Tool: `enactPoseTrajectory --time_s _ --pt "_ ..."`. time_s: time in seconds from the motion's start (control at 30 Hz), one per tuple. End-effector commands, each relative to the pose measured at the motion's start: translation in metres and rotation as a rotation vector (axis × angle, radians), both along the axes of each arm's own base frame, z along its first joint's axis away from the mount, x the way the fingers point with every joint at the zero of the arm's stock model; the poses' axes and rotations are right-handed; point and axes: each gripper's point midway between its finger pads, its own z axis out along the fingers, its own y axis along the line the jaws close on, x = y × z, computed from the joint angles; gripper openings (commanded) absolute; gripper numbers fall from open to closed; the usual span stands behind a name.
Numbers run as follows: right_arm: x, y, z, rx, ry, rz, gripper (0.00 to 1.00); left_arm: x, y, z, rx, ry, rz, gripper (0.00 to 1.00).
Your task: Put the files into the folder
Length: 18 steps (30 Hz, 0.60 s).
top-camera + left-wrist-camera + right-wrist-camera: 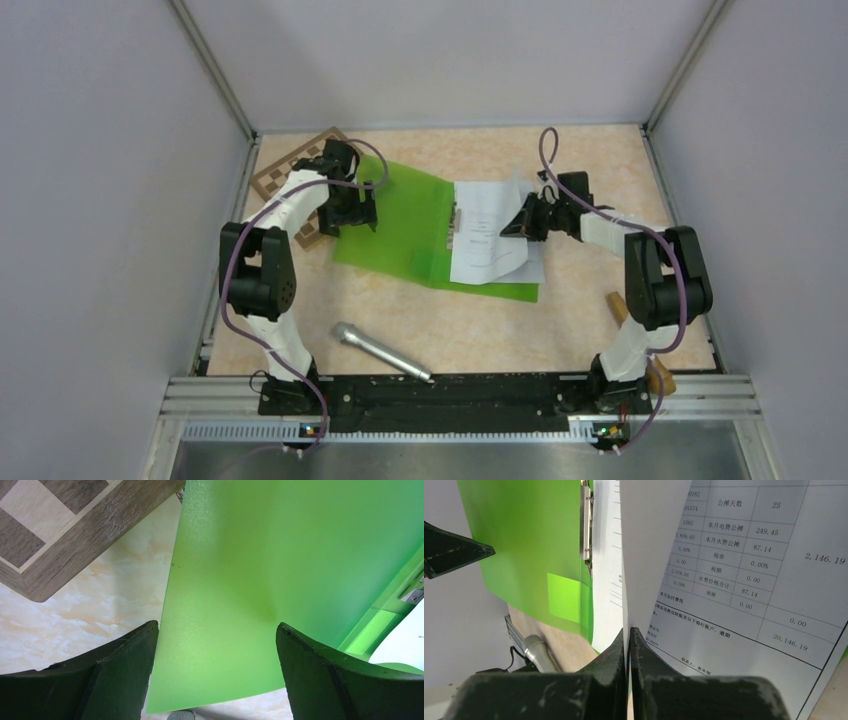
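The green folder [400,225] lies open on the table, its left cover raised and curved [280,570]. My left gripper [352,218] is open, its jaws wide apart on either side of that cover's left edge [217,645]. The files [487,235], white sheets with printed tables, lie on the folder's right half beside the metal clip [585,520]. My right gripper [515,225] is shut on the edge of one sheet [744,555], which stands lifted and bent in the jaws [628,632]. The folder [524,540] shows behind it.
A brown checkered board [290,165] lies at the back left, partly under the left arm [60,525]. A silver microphone [380,350] lies near the front edge. A wooden-handled object [625,310] lies behind the right arm. Grey walls enclose three sides.
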Motion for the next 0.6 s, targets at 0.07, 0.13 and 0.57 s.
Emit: enactPoseTrajectory --time_s 0.07,0.13,0.57 --pt "0.0 0.002 -0.001 0.02 0.003 0.012 0.0 0.003 -0.008 0.023 -0.048 -0.065 -0.001 0.91" --pt "-0.002 0.002 -0.001 0.027 0.0 0.016 0.11 0.002 -0.011 0.022 -0.066 -0.057 -0.003 0.91" --pt "-0.026 -0.056 0.008 -0.356 0.021 -0.024 0.99 0.005 -0.013 0.04 -0.089 -0.088 0.009 0.91"
